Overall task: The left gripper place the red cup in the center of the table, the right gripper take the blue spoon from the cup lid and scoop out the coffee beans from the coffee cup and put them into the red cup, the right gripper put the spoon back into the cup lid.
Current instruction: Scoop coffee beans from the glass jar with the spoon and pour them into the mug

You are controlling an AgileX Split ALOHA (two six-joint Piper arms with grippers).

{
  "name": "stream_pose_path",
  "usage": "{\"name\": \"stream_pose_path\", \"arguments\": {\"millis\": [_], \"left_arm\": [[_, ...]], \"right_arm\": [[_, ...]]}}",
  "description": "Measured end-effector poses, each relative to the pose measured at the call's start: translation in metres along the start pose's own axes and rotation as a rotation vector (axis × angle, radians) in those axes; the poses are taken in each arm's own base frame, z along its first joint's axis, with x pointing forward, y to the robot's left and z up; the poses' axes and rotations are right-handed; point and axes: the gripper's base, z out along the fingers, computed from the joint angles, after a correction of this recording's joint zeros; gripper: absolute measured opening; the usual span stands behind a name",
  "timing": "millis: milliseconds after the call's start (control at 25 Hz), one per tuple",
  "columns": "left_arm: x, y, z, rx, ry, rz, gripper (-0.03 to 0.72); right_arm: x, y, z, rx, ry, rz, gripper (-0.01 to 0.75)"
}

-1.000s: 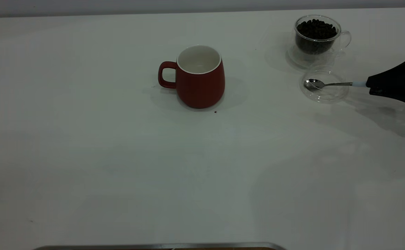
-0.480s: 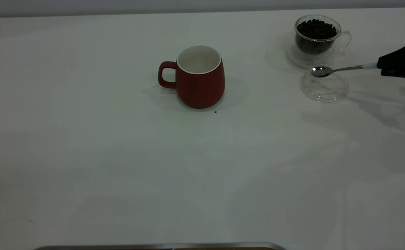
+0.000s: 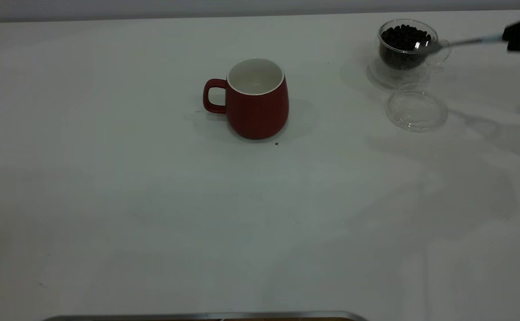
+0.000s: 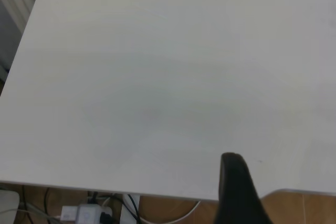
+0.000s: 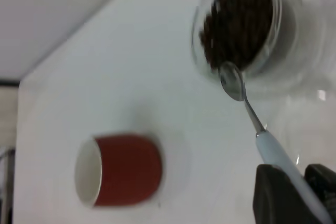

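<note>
right hand grips blue spoon (shiny bowl) | over glass coffee cup

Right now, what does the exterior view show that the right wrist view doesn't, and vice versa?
Only exterior: the red cup's loop handle, the cup lid lying bare on the table, and a dark speck by the cup's base.

Only right wrist: the part of the blue spoon's pale handle between the right gripper fingers.

Both: red cup, coffee cup full of coffee beans, spoon bowl at its rim.
</note>
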Motion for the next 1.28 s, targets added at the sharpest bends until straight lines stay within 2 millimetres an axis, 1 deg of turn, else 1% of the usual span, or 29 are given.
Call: {"name": "stream_pose_path", "arguments": {"millis": [40,280,400,560,680,920,1120,1280], "left_arm": [[0.000,0.000,0.000,0.000,0.000,0.000,0.516],[0.000,0.000,0.000,0.000,0.000,0.000,0.516],[0.000,0.000,0.000,0.000,0.000,0.000,0.516],[0.000,0.000,0.000,0.000,0.000,0.000,0.516],[0.000,0.000,0.000,0.000,0.000,0.000,0.516],[0.000,0.000,0.000,0.000,0.001,0.001,0.516],[0.000,0.000,0.000,0.000,0.001,0.001,0.516],[0.000,0.000,0.000,0.000,0.001,0.001,0.516]], "right_arm": [[-0.002,0.002,0.001,0.009,-0.015,-0.004,0.115],[-0.001,0.013,0.024,0.122,-0.064,-0.053,0.115],[-0.007,0.021,0.032,0.156,-0.076,-0.094,0.115],[-0.018,0.031,0.039,0.168,-0.097,-0.138,0.115],[-0.021,0.033,0.041,0.191,-0.104,-0.151,0.115],[-0.019,0.031,0.043,0.246,-0.096,-0.166,0.115],[-0.013,0.038,0.054,0.304,-0.075,-0.206,0.115],[-0.010,0.042,0.058,0.303,-0.065,-0.219,0.115]]}}
